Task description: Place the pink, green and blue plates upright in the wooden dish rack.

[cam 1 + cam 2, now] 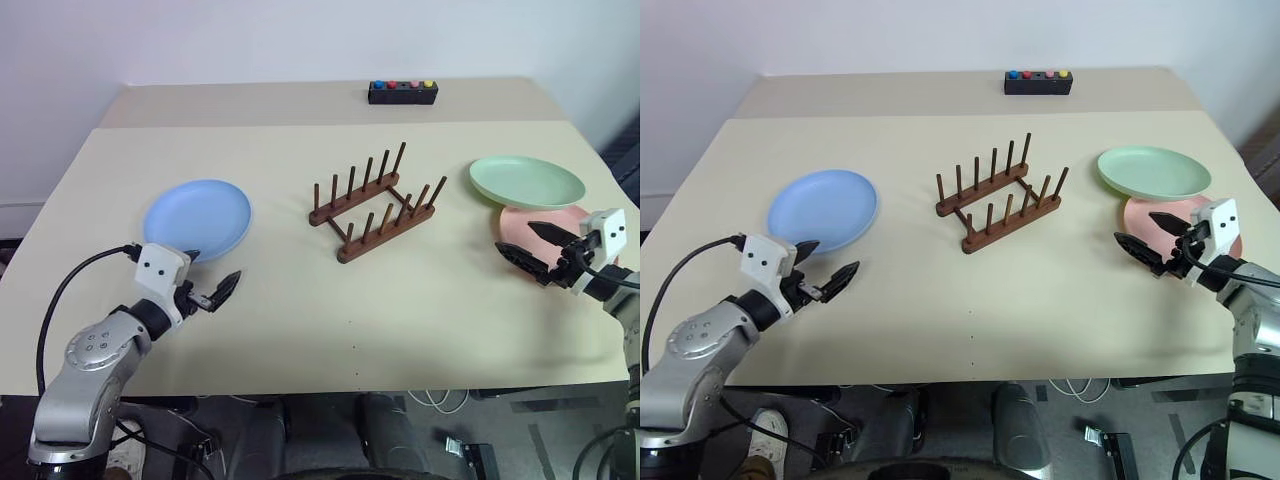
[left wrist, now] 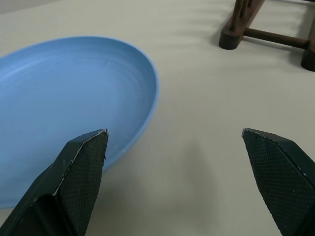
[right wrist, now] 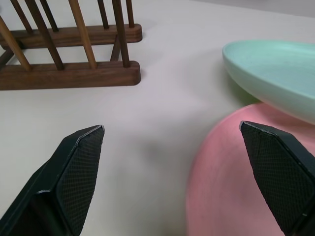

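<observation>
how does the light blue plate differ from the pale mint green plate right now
The light blue round plastic plate lies flat and alone on the table's left side; the pale mint green round plastic plate sits on the right, its near edge overlapping the salmon pink plate. The blue one is by the left gripper, the green beyond the right gripper. Both look alike in size and shape, and neither is in the rack.

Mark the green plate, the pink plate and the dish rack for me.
green plate (image 1: 527, 180), left eye view, centre of its dish.
pink plate (image 1: 535, 220), left eye view, exposed part below the green one.
wooden dish rack (image 1: 385, 242), left eye view, near base rail.
</observation>
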